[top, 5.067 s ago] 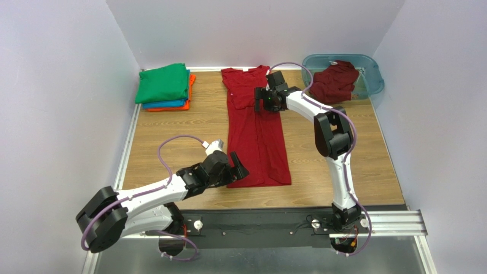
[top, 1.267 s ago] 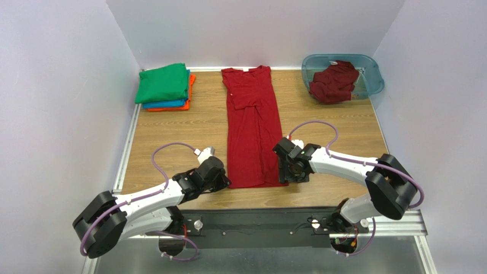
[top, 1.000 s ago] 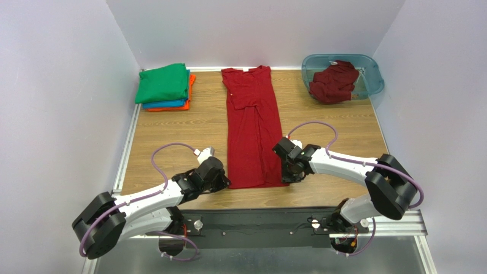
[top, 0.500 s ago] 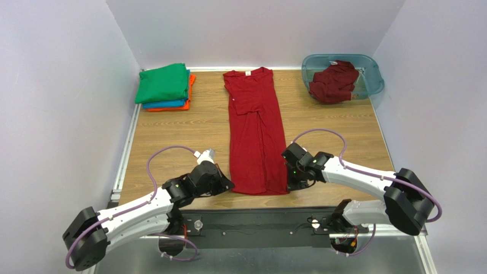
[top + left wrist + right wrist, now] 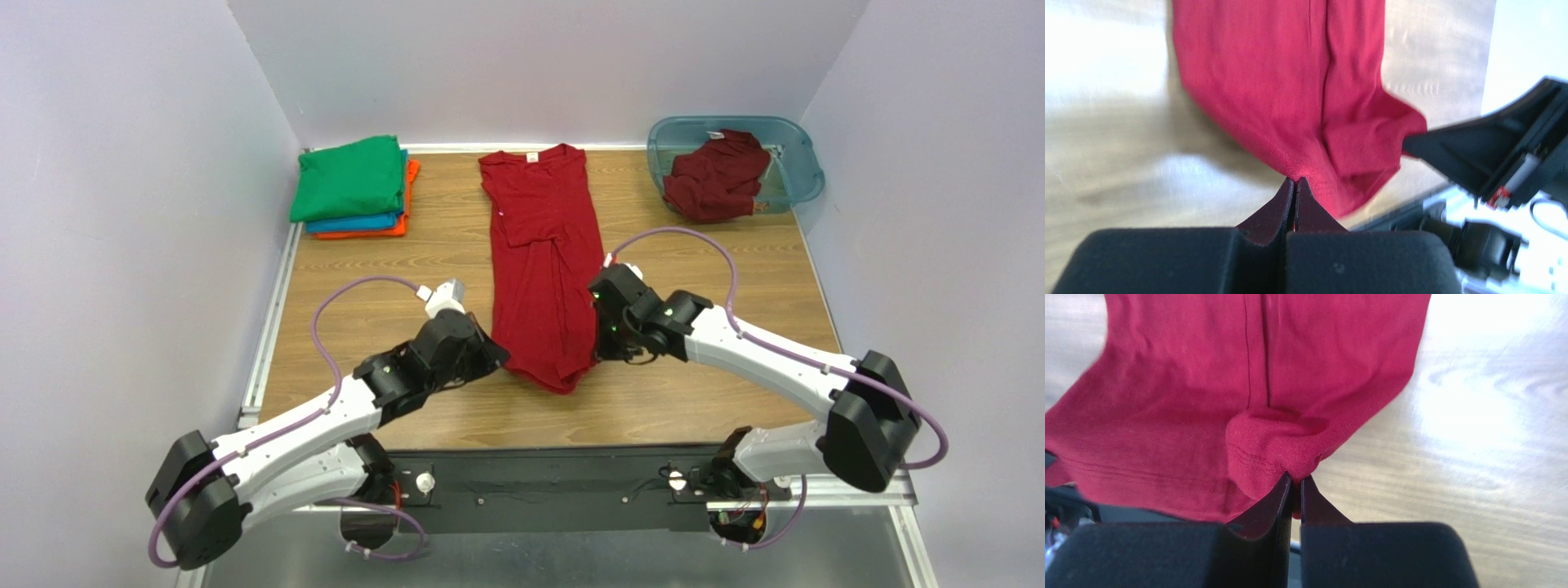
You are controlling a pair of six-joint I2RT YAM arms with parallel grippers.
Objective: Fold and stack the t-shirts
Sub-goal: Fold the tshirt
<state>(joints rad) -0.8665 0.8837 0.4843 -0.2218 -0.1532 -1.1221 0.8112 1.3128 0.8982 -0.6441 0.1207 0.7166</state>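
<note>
Green-topped pile: the folded green cotton t-shirt (image 5: 350,179) lies on the folded blue cotton t-shirt (image 5: 362,224), which lies on the folded orange cotton t-shirt (image 5: 412,181), at the far left corner of the wooden table (image 5: 736,294); these three look finished
Shirt in hand: the long dark red cotton t-shirt (image 5: 546,233) runs down the middle of the table as a narrow strip, sleeves turned in, collar at the far edge; its near hem is raised off the wood and sags between the two arms
Left pincer (image 5: 1293,184): pressed together on the near left corner of that hem, a thin edge of cloth caught at the tips
Right pincer (image 5: 1293,481): pinching a small bunched lump of the stitched hem at the near right corner
Step now: by my reading the lengthwise folds are made and the crosswise fold has only just begun, with the hem due to travel toward the collar
Waiting: the crumpled dark red cotton t-shirt (image 5: 715,172) sits in the translucent teal plastic tub (image 5: 800,159) at the far right corner, unfolded
Left to do: finish folding the strip, set it on the pile, then take out, spread, fold and stack the last shirt
Progress: three of five stacked, the fourth about midway, the fifth not yet started
</note>
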